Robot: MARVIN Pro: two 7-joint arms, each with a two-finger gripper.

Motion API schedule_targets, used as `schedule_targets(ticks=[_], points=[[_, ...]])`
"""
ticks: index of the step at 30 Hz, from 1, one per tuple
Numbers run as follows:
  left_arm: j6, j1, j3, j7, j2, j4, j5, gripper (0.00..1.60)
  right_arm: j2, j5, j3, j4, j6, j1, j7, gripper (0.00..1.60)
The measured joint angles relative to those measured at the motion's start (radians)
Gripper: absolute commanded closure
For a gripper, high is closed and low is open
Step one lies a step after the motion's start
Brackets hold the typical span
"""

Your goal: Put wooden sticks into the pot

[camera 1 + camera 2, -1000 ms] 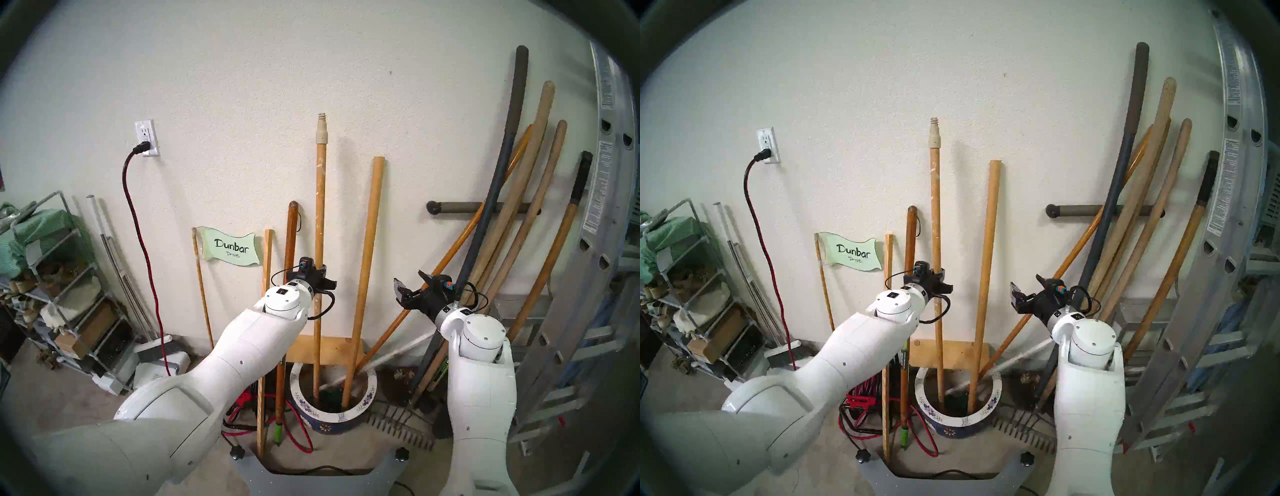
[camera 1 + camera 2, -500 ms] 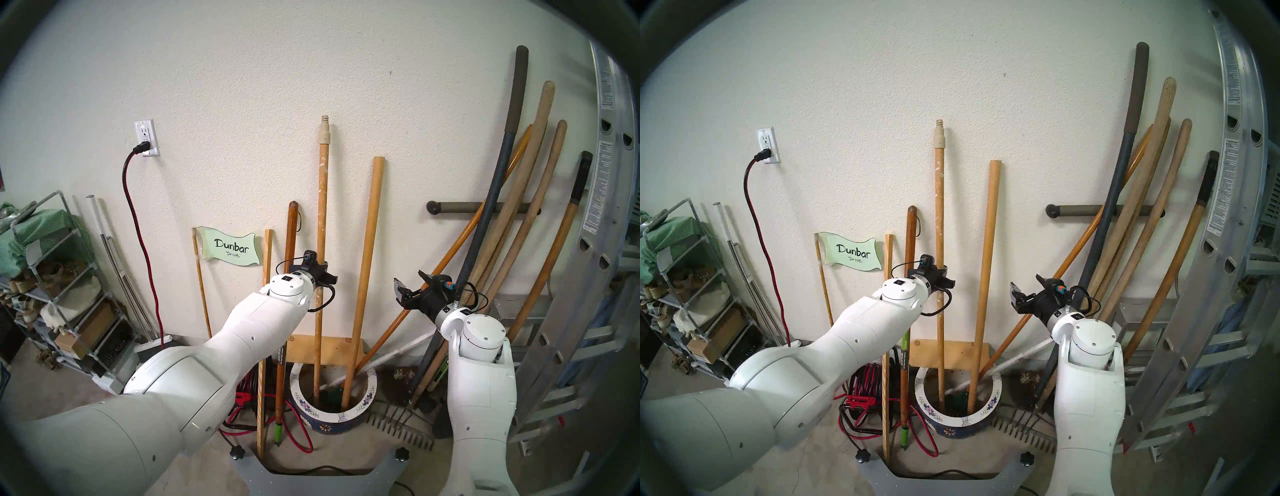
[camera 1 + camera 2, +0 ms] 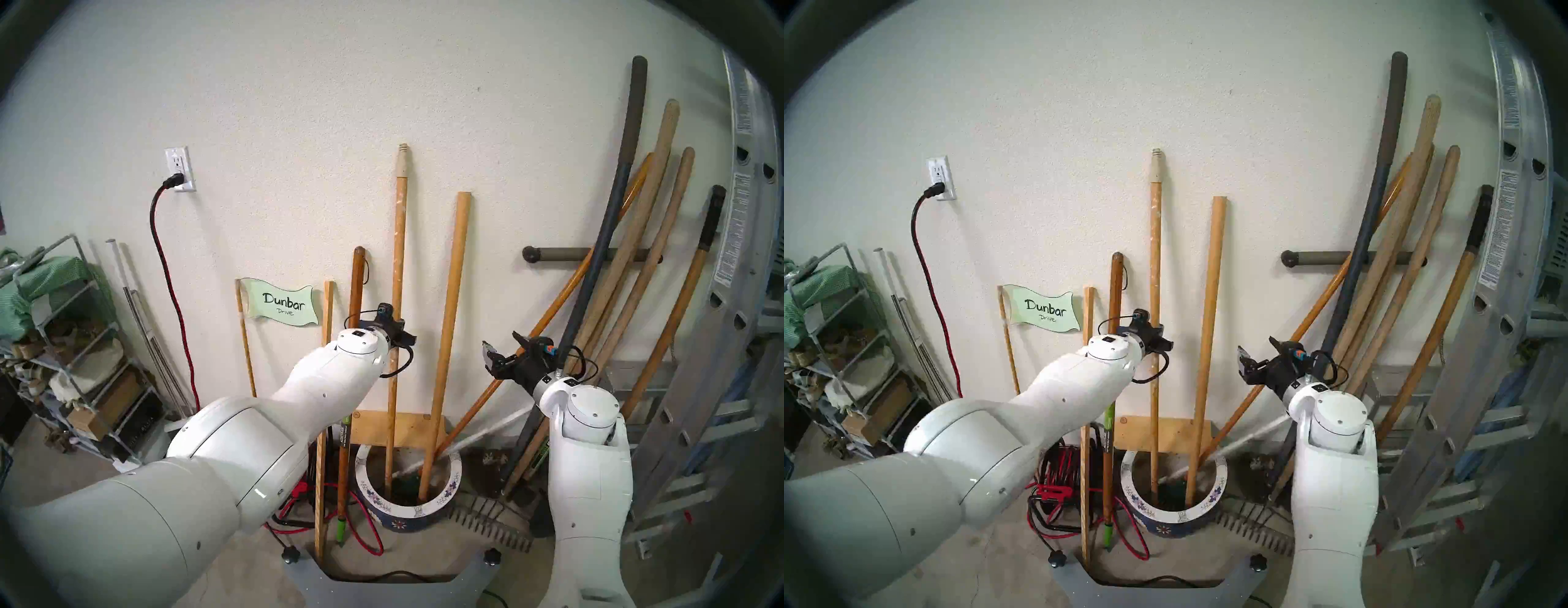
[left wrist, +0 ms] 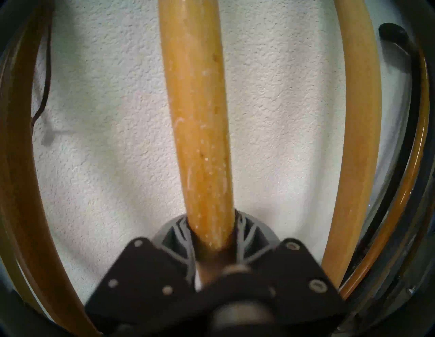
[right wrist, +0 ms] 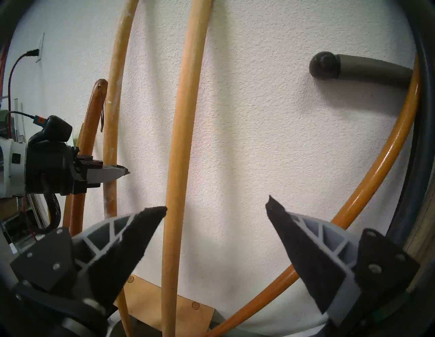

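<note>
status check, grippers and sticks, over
Left gripper shut on flecked stick, foot in pot. Right gripper open, empty. Dark stick outside pot.

The left gripper point(image 3: 396, 329) is clamped on the paint-flecked stick point(image 3: 399, 254), whose foot stands inside the pot point(image 3: 454, 479) beside the plain dowel point(image 3: 449, 305). The dark red-brown stick point(image 3: 355, 293) stands outside it, left. The right gripper point(image 3: 502, 346) hangs spread, empty.

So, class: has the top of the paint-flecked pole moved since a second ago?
Yes. The paint-flecked pole, clamped in the left gripper, has tipped rightward at its top, toward the unmoved plain dowel and away from the wall outlet.
</note>
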State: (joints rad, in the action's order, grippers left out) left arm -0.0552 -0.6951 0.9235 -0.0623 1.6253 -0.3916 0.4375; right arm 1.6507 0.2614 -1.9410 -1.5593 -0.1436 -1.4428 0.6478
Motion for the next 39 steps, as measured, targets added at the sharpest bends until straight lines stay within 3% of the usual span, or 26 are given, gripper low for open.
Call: schedule_targets(ticks=[2,3,4,7,8,9,10,11,12,14,15,26,39], points=[[-0.012,0.012,0.000,-0.006,0.009,0.029,0.000,1.17,0.000,0.000,0.000,0.000,0.000,0.000,0.000,0.00],[-0.019,0.018,0.000,-0.009,0.014,0.045,0.001,1.01,0.000,0.000,0.000,0.000,0.000,0.000,0.000,0.00],[-0.025,0.024,0.000,-0.011,0.018,0.058,0.001,0.95,0.000,0.000,0.000,0.000,0.000,0.000,0.000,0.00],[-0.041,0.041,0.000,-0.020,0.034,0.107,0.003,0.96,0.000,0.000,0.000,0.000,0.000,0.000,0.000,0.00],[-0.043,0.044,0.000,-0.022,0.038,0.118,0.004,0.83,0.000,0.000,0.000,0.000,0.000,0.000,0.000,0.00],[-0.048,0.048,-0.001,-0.024,0.042,0.132,0.005,0.49,0.000,0.000,0.000,0.000,0.000,0.000,0.000,0.00],[-0.052,0.053,-0.001,-0.026,0.046,0.146,0.006,0.49,0.000,0.000,0.000,0.000,0.000,0.000,0.000,0.00],[-0.056,0.057,-0.001,-0.028,0.050,0.162,0.008,0.63,0.000,0.000,0.000,0.000,0.000,0.000,0.000,0.00],[-0.058,0.060,-0.001,-0.031,0.054,0.174,0.009,0.56,0.000,0.000,0.000,0.000,0.000,0.000,0.000,0.00],[-0.062,0.063,-0.001,-0.035,0.060,0.197,0.011,0.09,0.000,0.000,0.000,0.000,0.000,0.000,0.000,0.00],[-0.064,0.064,-0.001,-0.036,0.062,0.207,0.012,0.00,0.000,0.000,0.000,0.000,0.000,0.000,0.000,0.00],[-0.130,0.061,0.016,-0.031,0.083,0.253,0.027,0.00,0.000,0.000,0.000,0.000,0.000,0.000,0.000,0.00],[-0.185,0.013,0.013,0.036,0.087,0.203,0.022,0.00,0.000,0.000,0.000,0.000,0.000,0.000,0.000,0.00]])
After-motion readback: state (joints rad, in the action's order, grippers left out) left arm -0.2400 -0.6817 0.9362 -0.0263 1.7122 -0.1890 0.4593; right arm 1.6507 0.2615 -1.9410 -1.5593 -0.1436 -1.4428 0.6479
